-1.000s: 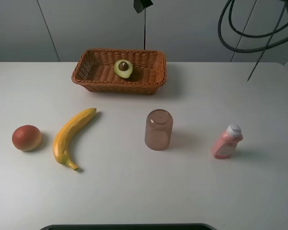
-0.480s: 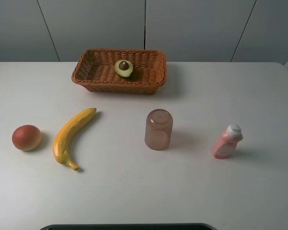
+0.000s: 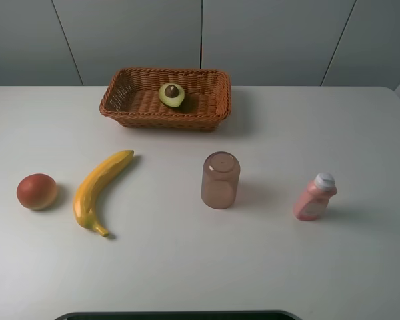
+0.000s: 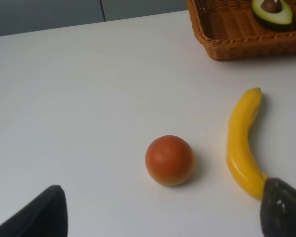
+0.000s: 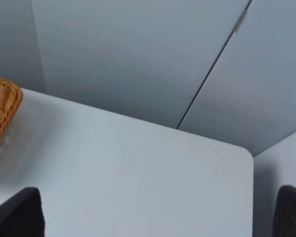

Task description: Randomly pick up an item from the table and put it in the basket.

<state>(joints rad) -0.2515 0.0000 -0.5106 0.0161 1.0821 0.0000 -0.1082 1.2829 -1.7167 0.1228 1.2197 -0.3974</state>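
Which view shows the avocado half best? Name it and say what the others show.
The exterior high view: the avocado half lies whole and unobstructed inside the basket, pit up. The left wrist view catches it larger but cropped at the frame edge. The right wrist view shows only a basket corner, no avocado.

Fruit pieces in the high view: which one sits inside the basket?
The halved avocado, cut face and brown pit up, lies in the wicker basket. The banana and the round red-orange fruit lie on the white table.
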